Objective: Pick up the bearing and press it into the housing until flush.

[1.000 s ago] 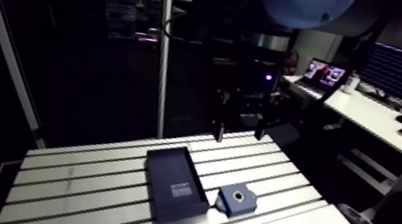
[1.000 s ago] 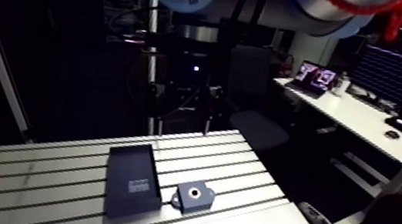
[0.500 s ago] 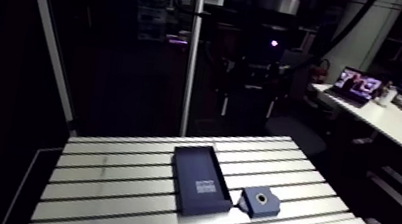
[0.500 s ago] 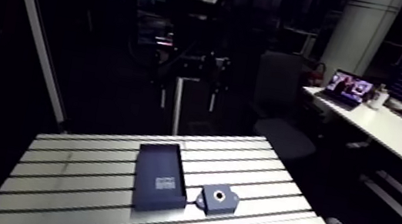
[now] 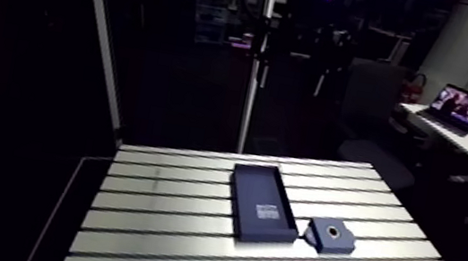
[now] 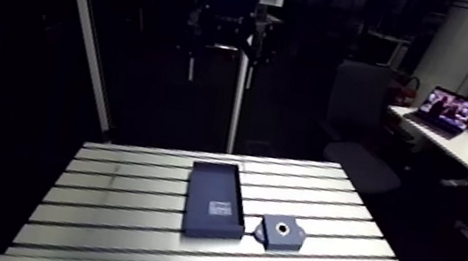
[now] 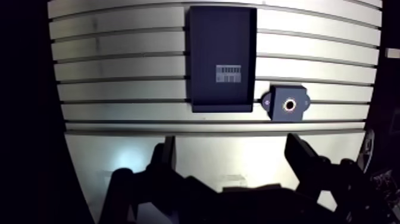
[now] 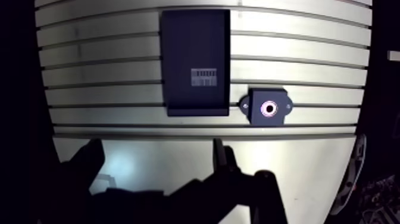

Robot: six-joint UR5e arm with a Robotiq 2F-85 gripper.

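Aluminium and slotted, the tabletop (image 7: 119,95) carries one dark housing (image 7: 288,105), which lies ahead of the tool (image 7: 233,159) and well apart from it, in line with one of its fingers (image 7: 167,156); the tool hangs released, its two fingers spread with only bare tabletop between them; one pale ring (image 7: 290,105) shows in the housing's bore, and whether that is the bearing I cannot tell; one dark flat tray (image 7: 223,36) bearing one white label (image 7: 228,73) lies just beside the housing, ahead of the gap between the fingers.
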